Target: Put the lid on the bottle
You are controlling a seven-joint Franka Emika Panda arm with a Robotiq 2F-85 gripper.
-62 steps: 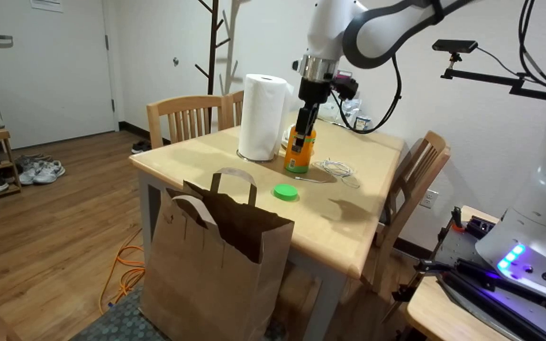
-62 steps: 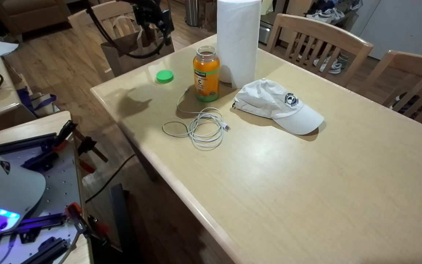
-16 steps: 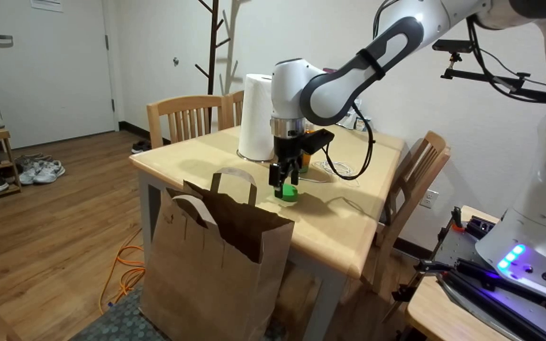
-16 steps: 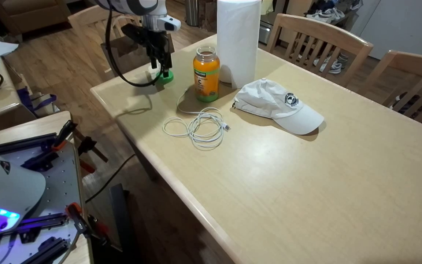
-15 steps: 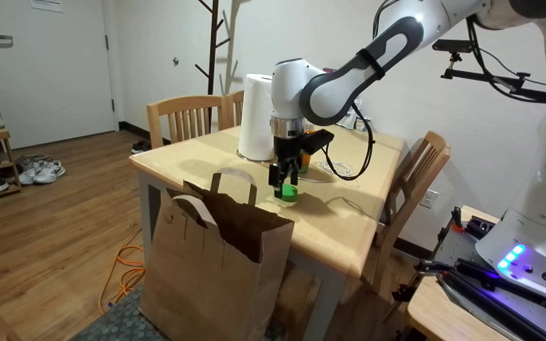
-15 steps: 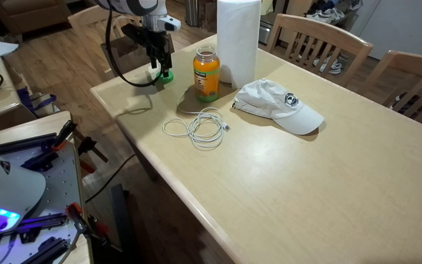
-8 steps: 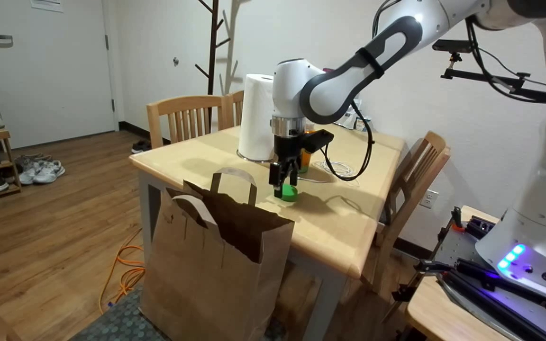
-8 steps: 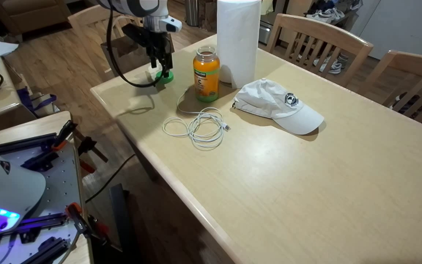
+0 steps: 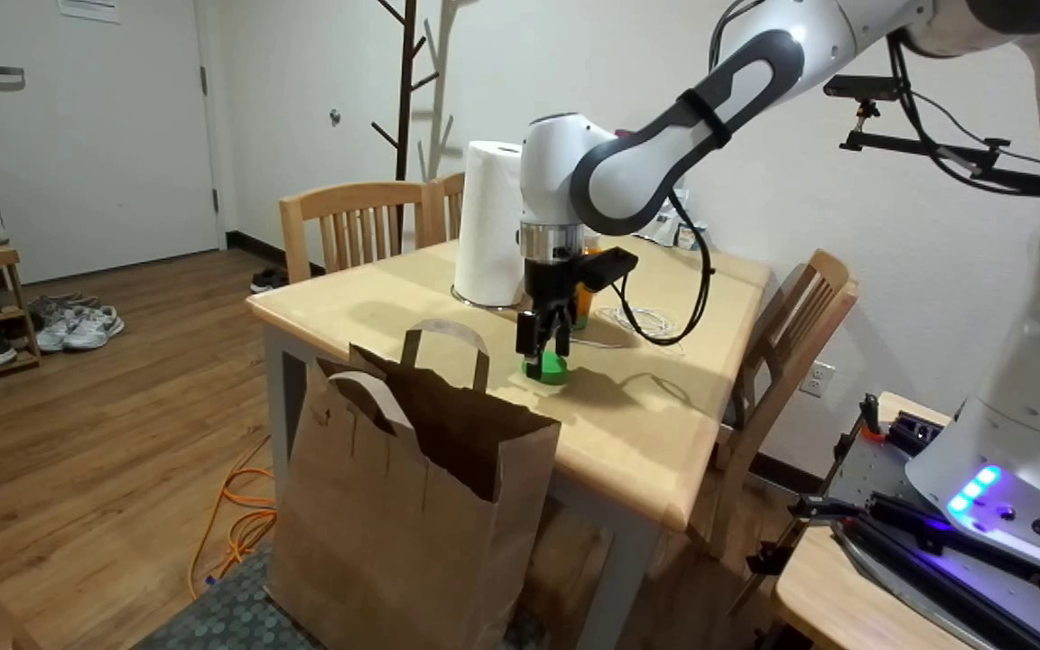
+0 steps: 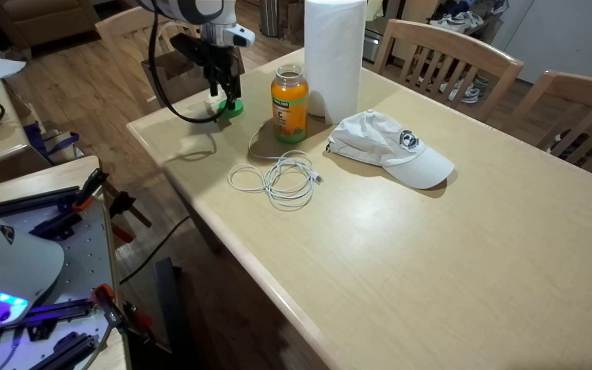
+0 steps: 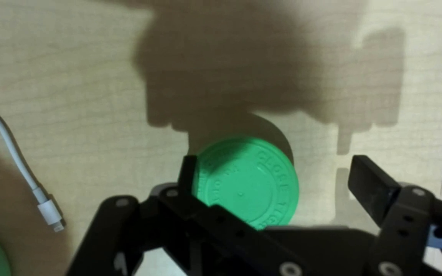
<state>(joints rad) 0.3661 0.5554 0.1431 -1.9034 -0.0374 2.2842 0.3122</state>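
The green lid (image 9: pixel 554 368) lies flat on the table near its front edge, top side up; it also shows in an exterior view (image 10: pixel 235 108). My gripper (image 9: pixel 548 359) is open and low over the lid. In the wrist view the fingers (image 11: pixel 274 166) stand on both sides of the lid (image 11: pixel 249 184): the left finger is right at its edge, with a gap before the right finger. I cannot tell whether it touches. The orange bottle (image 10: pixel 290 113) stands upright with its mouth uncovered; it is partly hidden behind the gripper in an exterior view (image 9: pixel 584 307).
A white paper towel roll (image 10: pixel 333 61) stands beside the bottle. A coiled white cable (image 10: pixel 291 180) and a white cap (image 10: pixel 378 144) lie nearby. The cable's plug (image 11: pixel 50 212) is left of the lid. A paper bag (image 9: pixel 412 515) stands before the table.
Since about four seconds ago my gripper has moved from in front of the bottle to over the lid and come down. In the last second it has shifted only slightly. Lid and bottle have not moved.
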